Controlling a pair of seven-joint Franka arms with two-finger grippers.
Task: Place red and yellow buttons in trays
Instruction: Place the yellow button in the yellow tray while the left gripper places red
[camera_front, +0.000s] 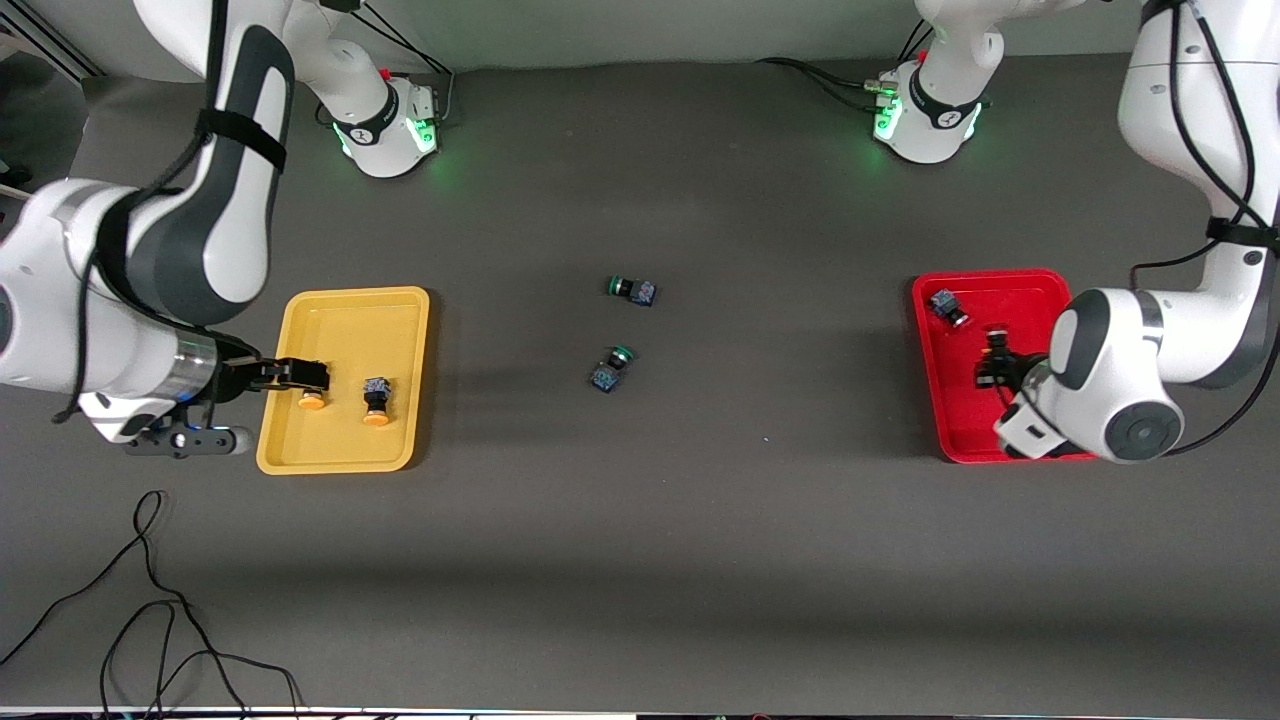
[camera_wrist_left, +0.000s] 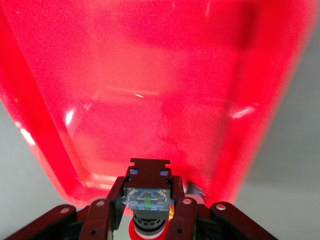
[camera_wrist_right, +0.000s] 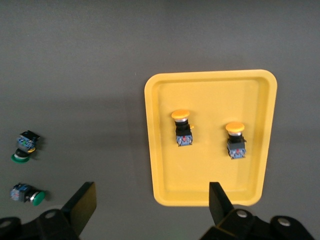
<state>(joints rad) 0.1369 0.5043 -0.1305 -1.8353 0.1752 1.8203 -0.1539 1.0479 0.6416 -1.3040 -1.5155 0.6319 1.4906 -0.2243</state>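
Note:
The yellow tray (camera_front: 350, 325) lies toward the right arm's end and holds two yellow buttons (camera_front: 312, 401) (camera_front: 376, 403). My right gripper (camera_front: 298, 375) hangs open and empty over the tray's edge. In the right wrist view (camera_wrist_right: 151, 195) it looks down on the tray (camera_wrist_right: 210, 92) and both buttons (camera_wrist_right: 181, 127) (camera_wrist_right: 235, 140). The red tray (camera_front: 965, 420) lies toward the left arm's end, with one red button (camera_front: 947, 306) in it. My left gripper (camera_front: 995, 362) is over this tray (camera_wrist_left: 150, 100), shut (camera_wrist_left: 149, 187) on the second red button (camera_wrist_left: 149, 200).
Two green-capped switches (camera_front: 632, 290) (camera_front: 612, 368) lie on the mat in the middle of the table, also in the right wrist view (camera_wrist_right: 24, 147) (camera_wrist_right: 27, 194). A loose black cable (camera_front: 150, 600) lies near the front edge at the right arm's end.

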